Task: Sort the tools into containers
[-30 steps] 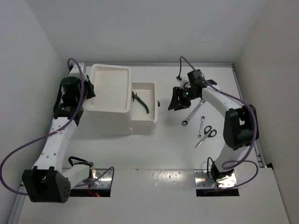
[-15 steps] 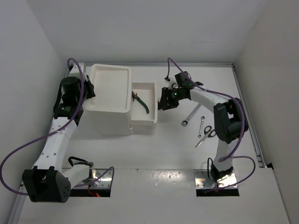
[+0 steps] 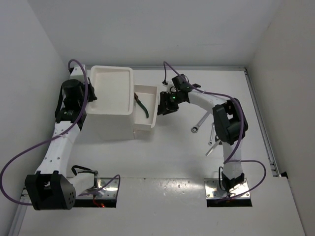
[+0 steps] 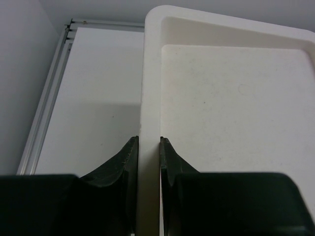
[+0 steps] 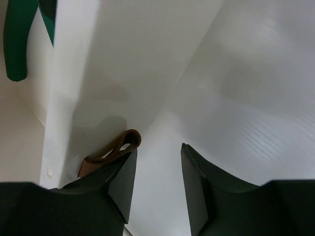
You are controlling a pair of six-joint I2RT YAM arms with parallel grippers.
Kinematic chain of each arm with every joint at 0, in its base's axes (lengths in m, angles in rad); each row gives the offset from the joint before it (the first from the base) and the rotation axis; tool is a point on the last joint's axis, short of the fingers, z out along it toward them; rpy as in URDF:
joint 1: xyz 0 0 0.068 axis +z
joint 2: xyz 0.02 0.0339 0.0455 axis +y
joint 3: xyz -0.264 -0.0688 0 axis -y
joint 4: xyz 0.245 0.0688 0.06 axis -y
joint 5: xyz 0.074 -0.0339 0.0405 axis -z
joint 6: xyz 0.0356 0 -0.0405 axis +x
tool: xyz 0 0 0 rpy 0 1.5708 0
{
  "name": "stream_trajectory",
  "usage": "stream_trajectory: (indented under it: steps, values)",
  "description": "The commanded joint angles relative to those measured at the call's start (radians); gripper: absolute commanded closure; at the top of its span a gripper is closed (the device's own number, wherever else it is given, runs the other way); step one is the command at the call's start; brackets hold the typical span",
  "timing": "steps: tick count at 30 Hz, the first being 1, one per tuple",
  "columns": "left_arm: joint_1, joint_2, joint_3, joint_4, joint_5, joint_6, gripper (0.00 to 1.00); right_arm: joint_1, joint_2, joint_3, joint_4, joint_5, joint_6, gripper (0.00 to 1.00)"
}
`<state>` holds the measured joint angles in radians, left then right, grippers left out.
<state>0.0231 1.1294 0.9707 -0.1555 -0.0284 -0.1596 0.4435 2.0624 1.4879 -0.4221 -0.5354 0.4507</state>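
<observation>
A: Fingers?
B: The left fingers [image 4: 127, 162] clamp the box rim [image 4: 150, 73]; the right fingers [image 5: 123, 177], half-open and empty, sit just beside the knob [image 5: 120, 145].
A: Tool?
B: The green-handled pliers [image 3: 142, 105] lie in the open drawer [image 3: 142, 126] (light plastic, probably slides easily; push at the knob).

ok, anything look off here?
Mildly. The white drawer box sits slightly twisted off square to the table's back rail, its open drawer angled with it. The right jaws stand open beside the brown knob, not around it. Nothing spilled or damaged.
</observation>
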Motion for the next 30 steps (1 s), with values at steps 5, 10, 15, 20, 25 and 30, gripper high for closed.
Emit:
stream_trajectory:
  steps: [5, 10, 15, 20, 25, 30]
  values:
    - [-0.028, 0.064, -0.052, -0.179, 0.125, -0.029, 1.00, 0.170, 0.060, 0.210, 0.152, -0.184, -0.084, 0.56]
    - [-0.046, 0.084, -0.052, -0.179, 0.177, 0.028, 1.00, 0.195, 0.113, 0.288, 0.062, -0.183, -0.366, 0.57]
    - [-0.064, 0.102, -0.029, -0.214, 0.271, 0.110, 1.00, 0.185, 0.087, 0.207, 0.092, -0.132, -0.654, 0.57]
    - [-0.074, 0.147, 0.023, -0.269, 0.390, 0.213, 1.00, 0.098, 0.044, 0.101, 0.238, -0.234, -0.797, 0.57]
    - [-0.074, 0.190, 0.057, -0.315, 0.435, 0.250, 1.00, 0.037, 0.103, 0.253, 0.142, -0.385, -0.906, 0.56]
    - [-0.092, 0.199, 0.057, -0.315, 0.447, 0.259, 1.00, 0.037, 0.104, 0.267, 0.155, -0.497, -0.928, 0.54]
